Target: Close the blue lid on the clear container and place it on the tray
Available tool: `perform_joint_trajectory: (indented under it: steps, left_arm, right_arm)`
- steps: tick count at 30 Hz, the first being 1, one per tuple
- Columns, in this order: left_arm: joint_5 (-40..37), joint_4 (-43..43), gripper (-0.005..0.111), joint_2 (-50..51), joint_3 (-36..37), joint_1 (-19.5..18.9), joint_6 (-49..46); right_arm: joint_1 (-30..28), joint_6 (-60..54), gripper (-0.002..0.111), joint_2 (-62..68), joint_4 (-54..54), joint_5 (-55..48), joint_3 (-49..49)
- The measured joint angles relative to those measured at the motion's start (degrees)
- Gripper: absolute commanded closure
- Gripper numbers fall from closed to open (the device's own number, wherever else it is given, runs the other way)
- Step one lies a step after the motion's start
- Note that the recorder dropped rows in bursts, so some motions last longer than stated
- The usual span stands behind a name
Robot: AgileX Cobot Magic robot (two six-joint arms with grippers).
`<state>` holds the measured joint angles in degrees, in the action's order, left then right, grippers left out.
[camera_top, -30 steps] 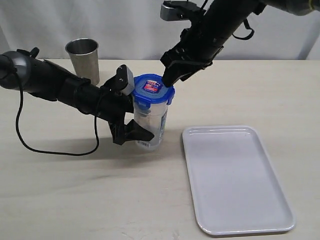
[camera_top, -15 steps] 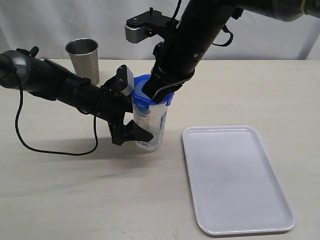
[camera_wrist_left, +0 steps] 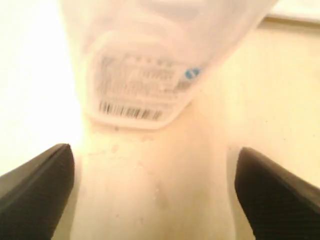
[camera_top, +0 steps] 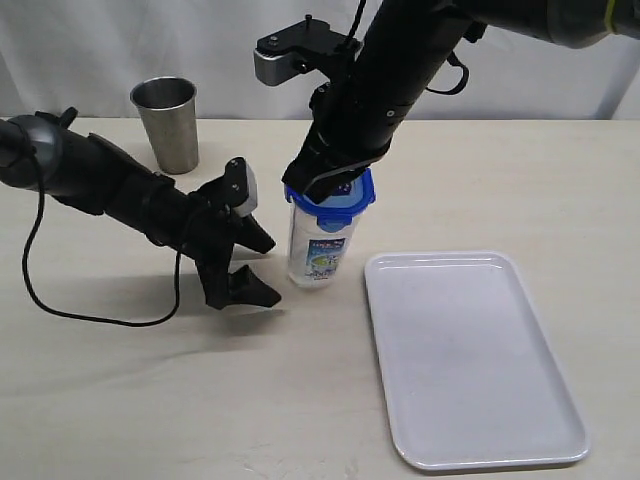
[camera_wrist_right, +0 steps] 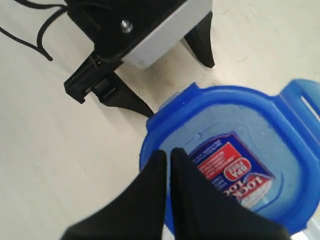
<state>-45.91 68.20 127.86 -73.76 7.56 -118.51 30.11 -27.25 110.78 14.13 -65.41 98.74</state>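
The clear container (camera_top: 320,248) stands upright on the table with the blue lid (camera_top: 345,196) on its mouth. My right gripper (camera_top: 303,189) is shut, its fingertips pressed together on the lid's left edge; in the right wrist view the tips (camera_wrist_right: 166,153) rest on the blue lid (camera_wrist_right: 240,165) beside its red sticker. My left gripper (camera_top: 272,272) is open, low on the table just left of the container, holding nothing. Its wrist view shows the container's barcode label (camera_wrist_left: 137,87) beyond the spread fingers (camera_wrist_left: 35,192). The white tray (camera_top: 470,360) lies to the container's right.
A steel cup (camera_top: 168,122) stands at the back left. A black cable (camera_top: 60,300) from the left arm loops over the table at the left. The tray's far left corner (camera_top: 375,265) is close to the container's base.
The left gripper let go of the container and drew back to the left. The right gripper moved across and closed at the lid, and the container now stands slightly further right.
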Motion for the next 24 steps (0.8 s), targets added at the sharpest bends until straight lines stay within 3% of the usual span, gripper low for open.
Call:
perform_joint_trajectory:
  steps: [7, 24]
  left_arm:
    - [-6.5, 6.6, 0.026, 0.0, 0.0, -2.0, -2.5]
    - [-10.7, 12.0, 0.026, 0.0, 0.0, -2.1, -2.5]
  right_arm:
    - [0.0, 0.7, 0.104, 0.0, -2.3, 1.9, 0.0]
    - [0.0, 2.6, 0.104, 0.1, -6.5, 6.2, -0.1]
